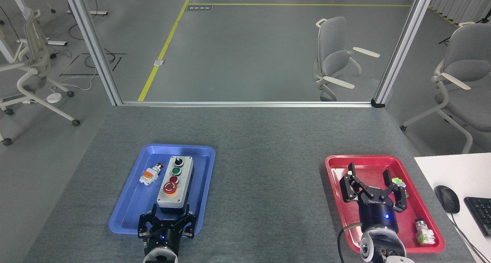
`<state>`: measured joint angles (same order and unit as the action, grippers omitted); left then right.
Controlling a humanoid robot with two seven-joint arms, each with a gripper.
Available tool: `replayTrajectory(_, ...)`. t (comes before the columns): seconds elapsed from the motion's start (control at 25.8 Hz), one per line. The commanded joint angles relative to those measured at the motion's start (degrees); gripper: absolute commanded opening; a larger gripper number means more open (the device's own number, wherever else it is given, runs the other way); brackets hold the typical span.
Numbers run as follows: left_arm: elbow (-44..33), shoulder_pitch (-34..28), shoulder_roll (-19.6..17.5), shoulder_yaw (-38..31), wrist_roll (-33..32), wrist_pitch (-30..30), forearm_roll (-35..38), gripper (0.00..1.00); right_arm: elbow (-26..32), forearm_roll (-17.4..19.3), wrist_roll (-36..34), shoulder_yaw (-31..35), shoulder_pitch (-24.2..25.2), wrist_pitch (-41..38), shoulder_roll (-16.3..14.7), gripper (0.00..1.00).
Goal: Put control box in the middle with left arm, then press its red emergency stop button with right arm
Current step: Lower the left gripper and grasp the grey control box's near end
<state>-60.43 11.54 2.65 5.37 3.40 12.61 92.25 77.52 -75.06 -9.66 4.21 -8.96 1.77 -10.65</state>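
The control box (175, 183) lies lengthwise in the blue tray (132, 201), grey top up, with a black knob, a green button, a small red button and the red emergency stop button (170, 187) nearest me. My left gripper (170, 210) is open just at the box's near end, one finger on each side of its corner, nothing gripped. My right gripper (369, 173) hangs open over the red tray (337, 163), far right of the box. The middle (264, 178) of the grey felt tabletop lies between the trays.
A loose orange switch (150, 174) lies left of the box in the blue tray. Small green-and-white parts (424, 232) sit in the red tray. A white desk with mouse (447, 198) and keyboard stands at right. An aluminium frame rail (245, 104) bounds the table's far edge.
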Motion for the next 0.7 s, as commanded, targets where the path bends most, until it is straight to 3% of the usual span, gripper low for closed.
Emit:
replayTrajectory(0.0, 2.95, 2.08, -0.37, -0.01, 0.12, -0.04, -1.02, 0.99, 0.00, 0.00, 0.00, 0.01, 0.00, -0.01, 0.02, 0.99)
replayTrajectory(0.54, 9.45, 8.58, -0.63, -0.01, 0.29, -0.22, -2.60, 0.98, -0.09, 0.00, 0.00, -0.08, 0.09, -0.01, 0.19, 0.99)
replayTrajectory(0.66, 10.42, 9.02, -0.72, 0.08, 0.21, -0.30, -2.69, 0.86, -0.09, 0.00, 0.00, 0.01, 0.09, -0.01, 0.37, 0.99)
